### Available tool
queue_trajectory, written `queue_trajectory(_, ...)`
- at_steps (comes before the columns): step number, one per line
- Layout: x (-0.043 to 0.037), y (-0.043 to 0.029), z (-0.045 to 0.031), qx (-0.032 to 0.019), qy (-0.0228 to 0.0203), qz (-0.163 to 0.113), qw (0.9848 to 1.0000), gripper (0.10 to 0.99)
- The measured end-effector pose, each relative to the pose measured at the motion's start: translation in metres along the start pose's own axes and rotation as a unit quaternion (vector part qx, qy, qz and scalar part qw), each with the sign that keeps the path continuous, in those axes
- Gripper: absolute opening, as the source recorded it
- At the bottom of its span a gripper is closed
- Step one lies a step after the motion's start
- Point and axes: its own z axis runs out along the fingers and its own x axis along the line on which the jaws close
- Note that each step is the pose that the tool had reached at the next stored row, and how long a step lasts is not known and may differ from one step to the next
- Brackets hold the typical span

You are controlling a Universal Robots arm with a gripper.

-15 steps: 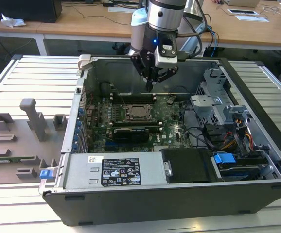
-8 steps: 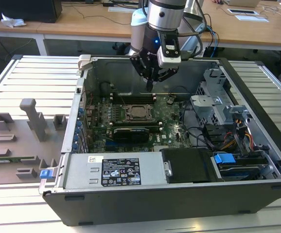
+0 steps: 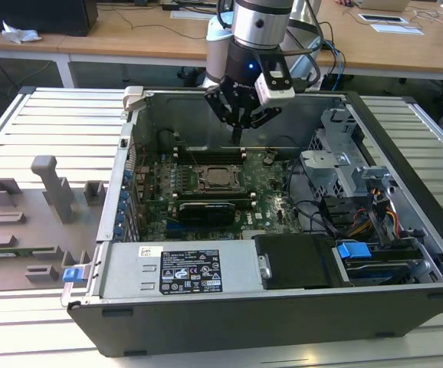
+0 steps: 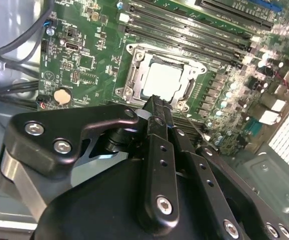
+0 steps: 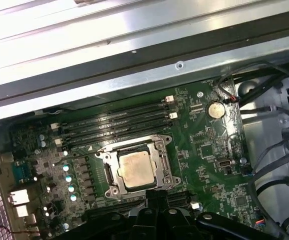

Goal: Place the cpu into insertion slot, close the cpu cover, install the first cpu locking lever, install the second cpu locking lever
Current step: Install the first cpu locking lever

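Sitting in the insertion slot (image 5: 108,172), the cpu (image 5: 135,170) lies framed by the lowered cpu cover (image 5: 160,150). The empty gripper (image 4: 154,102) hovers above with its fingers together. Whether the locking levers are latched cannot be told.

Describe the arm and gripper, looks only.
Silver-grey cylindrical arm ending in a black wrist collar with a blue light. A small white box sits on its side. The gripper is black, with angular linkage bars and silver screw heads.

Cpu cover (image 5: 134,145) — one edge is hidden by the gripper (image 5: 157,193) in both wrist views. Cpu (image 3: 220,179), at the gripper's 6 o'clock in the exterior view — seating too small to be judged.
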Motion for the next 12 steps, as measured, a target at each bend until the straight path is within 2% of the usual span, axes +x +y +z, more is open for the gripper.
queue_trajectory(8, 0.0000, 0.0000, 0.0000, 0.0017, -0.0018, -0.038, 0.9993, 0.110)
queue_trajectory(12, 0.0000, 0.0000, 0.0000, 0.0027, -0.0031, -0.066, 0.9978, 0.110)
